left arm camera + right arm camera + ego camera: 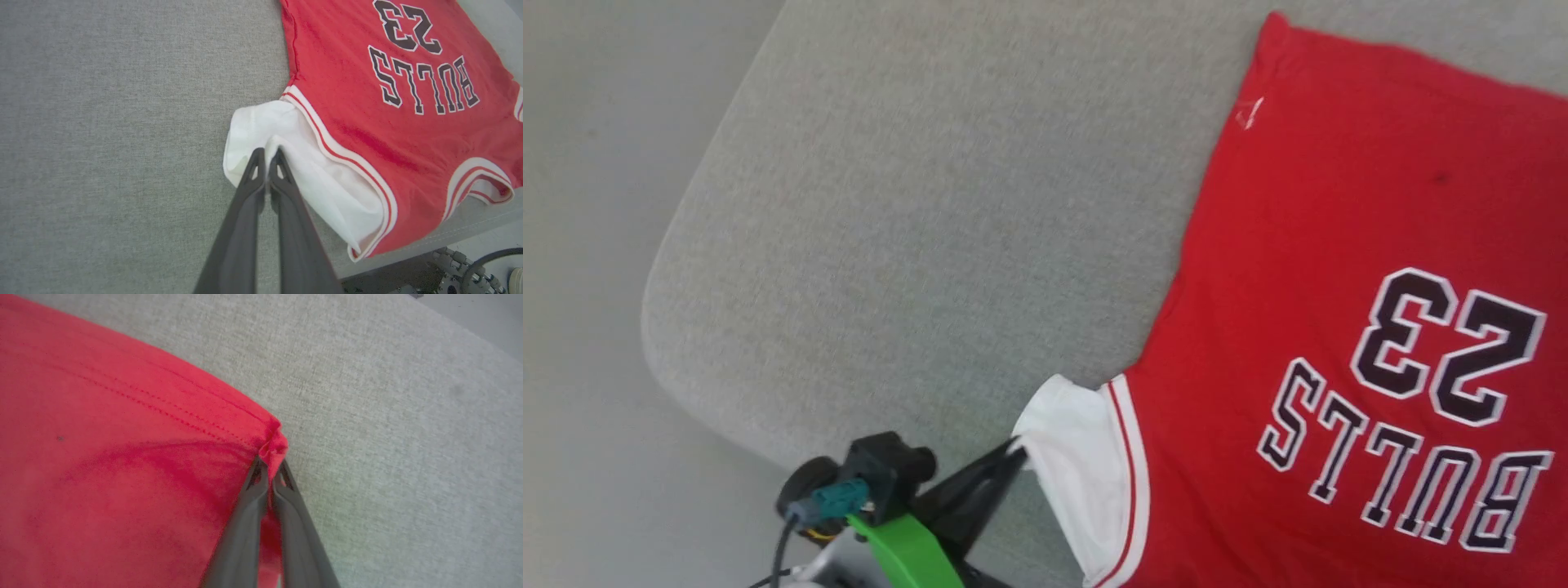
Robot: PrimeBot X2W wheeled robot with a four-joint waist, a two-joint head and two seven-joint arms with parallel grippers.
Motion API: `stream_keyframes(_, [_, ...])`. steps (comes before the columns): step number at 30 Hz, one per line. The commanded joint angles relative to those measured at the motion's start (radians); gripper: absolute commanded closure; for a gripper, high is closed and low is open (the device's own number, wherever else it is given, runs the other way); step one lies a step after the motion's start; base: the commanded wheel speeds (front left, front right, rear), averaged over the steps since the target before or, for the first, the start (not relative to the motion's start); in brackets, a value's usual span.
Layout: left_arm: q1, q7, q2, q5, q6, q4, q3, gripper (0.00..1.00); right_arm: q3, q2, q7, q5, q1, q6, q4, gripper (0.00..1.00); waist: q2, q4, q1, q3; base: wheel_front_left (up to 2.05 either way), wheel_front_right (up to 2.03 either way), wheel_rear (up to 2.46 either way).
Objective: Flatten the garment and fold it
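My left gripper [1015,449] has its fingers pressed together on the white sleeve [1086,465] of the red Bulls jersey [1339,204], close to the near edge of the grey fabric pad [890,204]. My right gripper [270,467] pinches a red hem corner [273,445], bunching the cloth. The jersey lies spread with its lettering up, well apart from the pad's rounded left corner.

Right hand [269,470] pinching red garment [122,477] corner, grey cushion [388,416] beneath
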State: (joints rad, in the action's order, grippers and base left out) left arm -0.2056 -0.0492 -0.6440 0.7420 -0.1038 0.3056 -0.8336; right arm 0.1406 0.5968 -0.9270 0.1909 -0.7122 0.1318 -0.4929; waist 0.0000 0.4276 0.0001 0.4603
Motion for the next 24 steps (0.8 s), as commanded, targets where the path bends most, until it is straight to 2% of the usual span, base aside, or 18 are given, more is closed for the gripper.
stream_keyframes(1, [0.007, 0.010, -0.012, 0.014, -0.006, -0.009, 0.007, 1.00, -0.015, -0.011, -0.010, 0.010, 0.114, -0.001, -0.061, 1.00, 0.0000, -0.082, -0.0001, -0.099, 0.00, 0.00, 0.00])
stream_keyframes(7, [0.061, 0.025, -0.036, 0.052, -0.028, -0.043, 0.027, 1.00, -0.017, -0.004, 0.046, 0.080, 0.272, -0.001, -0.019, 1.00, 0.0000, -0.179, -0.0001, -0.211, 0.00, 0.00, 0.00])
stream_keyframes(12, [0.107, 0.046, -0.051, 0.078, -0.045, -0.071, 0.040, 1.00, 0.016, 0.001, 0.054, 0.158, 0.446, -0.001, 0.100, 1.00, 0.0000, -0.246, -0.0001, -0.287, 0.00, 0.00, 0.00])
stream_keyframes(18, [0.154, 0.077, -0.056, 0.099, -0.067, -0.086, 0.054, 1.00, 0.107, -0.031, -0.034, 0.229, 0.704, -0.001, 0.363, 1.00, 0.0000, -0.298, -0.0001, -0.341, 0.00, 0.00, 0.00])
stream_keyframes(21, [0.170, 0.089, -0.059, 0.106, -0.074, -0.089, 0.060, 1.00, 0.172, -0.090, -0.122, 0.241, 0.839, -0.001, 0.515, 1.00, 0.0000, -0.312, -0.0001, -0.353, 0.00, 0.00, 0.00])
stream_keyframes(24, [0.175, 0.095, -0.060, 0.109, -0.075, -0.092, 0.062, 1.00, 0.215, -0.136, -0.177, 0.236, 0.945, -0.001, 0.618, 1.00, 0.0000, -0.318, -0.0001, -0.359, 0.00, 0.00, 0.00])
